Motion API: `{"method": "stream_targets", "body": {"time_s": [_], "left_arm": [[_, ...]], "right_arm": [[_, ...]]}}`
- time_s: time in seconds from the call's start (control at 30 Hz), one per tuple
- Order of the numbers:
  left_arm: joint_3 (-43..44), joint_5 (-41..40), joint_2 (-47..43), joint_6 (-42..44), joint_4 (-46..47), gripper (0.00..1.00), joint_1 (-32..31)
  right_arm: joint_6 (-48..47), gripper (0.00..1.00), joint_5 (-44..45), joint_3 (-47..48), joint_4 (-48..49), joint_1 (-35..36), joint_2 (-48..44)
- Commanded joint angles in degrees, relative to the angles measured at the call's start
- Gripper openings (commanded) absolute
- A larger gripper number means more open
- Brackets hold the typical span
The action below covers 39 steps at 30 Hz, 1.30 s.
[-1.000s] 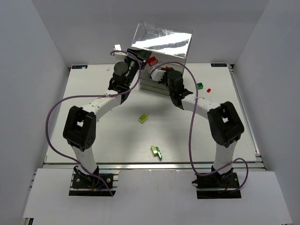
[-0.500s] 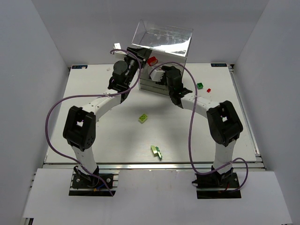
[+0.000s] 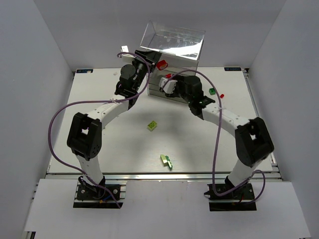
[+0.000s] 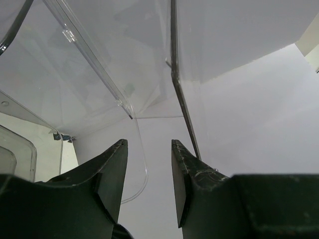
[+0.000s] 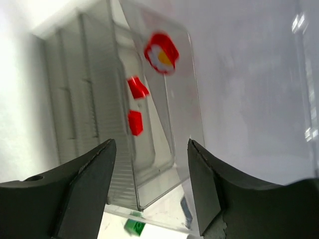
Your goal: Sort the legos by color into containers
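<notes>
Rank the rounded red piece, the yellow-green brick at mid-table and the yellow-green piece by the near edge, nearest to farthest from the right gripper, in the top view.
From the right gripper:
1. rounded red piece, just beyond it, at the clear box.
2. yellow-green brick, centre of the view, on the near side of the gripper.
3. yellow-green piece, lowest, by the near edge.

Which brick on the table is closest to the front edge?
The front yellow-green brick, beside a green piece near the table's near edge; the other yellow-green brick sits farther back, mid-table.
</notes>
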Motion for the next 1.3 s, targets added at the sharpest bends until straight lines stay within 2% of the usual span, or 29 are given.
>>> {"method": "stream_targets", "body": {"time_s": [0.0, 0.1, 0.13, 0.2, 0.27, 0.37, 0.47, 0.67, 0.83, 0.93, 0.97, 1.03, 1.13, 1.17, 1.23, 1.27], "left_arm": [[1.96, 0.71, -1.24, -0.01, 0.99, 0.51, 0.2], [2.04, 0.79, -1.33, -0.01, 0.99, 0.51, 0.2], [1.96, 0.79, -1.33, -0.09, 0.9, 0.51, 0.2], [1.87, 0.71, -1.41, -0.01, 0.9, 0.51, 0.2], [1.78, 0.71, -1.41, -0.01, 0.99, 0.51, 0.2], [1.52, 0.71, -1.59, -0.01, 0.99, 0.51, 0.2], [1.08, 0.62, -1.76, -0.09, 1.25, 0.51, 0.2], [0.81, 0.71, -1.59, -0.36, 1.86, 0.51, 0.2], [0.9, 0.79, -1.24, -0.62, 2.13, 0.51, 0.2], [0.81, 0.88, -0.89, -0.97, 2.65, 0.51, 0.2], [0.81, 0.97, -0.89, -1.15, 2.74, 0.51, 0.2], [0.73, 1.06, -0.54, -1.32, 3.09, 0.51, 0.2], [0.64, 1.06, -0.71, -1.5, 3.27, 0.51, 0.2], [0.55, 1.06, -0.62, -1.5, 3.45, 0.51, 0.2], [0.55, 1.06, -0.53, -1.5, 3.71, 0.52, 0.2], [0.55, 1.06, -0.45, -1.59, 3.89, 0.51, 0.2]], "right_arm": [[-1.37, 0.65, -14.29, -3.71, -1.49, -0.45, -7.19], [-6.29, 0.64, -23.87, -7.23, -6.75, -0.72, -11.67], [-9.26, 0.64, -27.81, -7.76, -11.21, -0.89, -13.16], [-10.86, 0.59, -31.52, -8.12, -15.63, -1.24, -14.22], [-11.83, 0.52, -34.7, -7.77, -21.84, -1.68, -15.37], [-7.74, 0.29, -35.58, -7.42, -25.91, -2.56, -16.16], [-1.76, 0.19, -34.45, -7.94, -28.47, -5.01, -17.91], [6.61, 0.2, -33.65, -14.09, -27.34, -9.85, -24.68], [21.95, 0.24, -26.01, -17.17, -24.35, -16.52, -28.73], [30.22, 0.18, -25.39, -15.16, -27.67, -21.78, -27.77], [32.61, 0.09, -24.87, -14.98, -28.04, -22.68, -27.59], [37.44, 0.01, -23.11, -14.71, -28.04, -25.4, -26.8], [44.66, 0.0, -22.66, -11.82, -29.53, -29.27, -23.82], [47.81, 0.0, -22.92, -8.85, -31.36, -30.24, -22.59], [50.55, 0.09, -24.85, -5.94, -33.22, -34.01, -18.9], [51.7, 0.22, -25.56, -4.18, -34.01, -34.63, -17.76]]}}
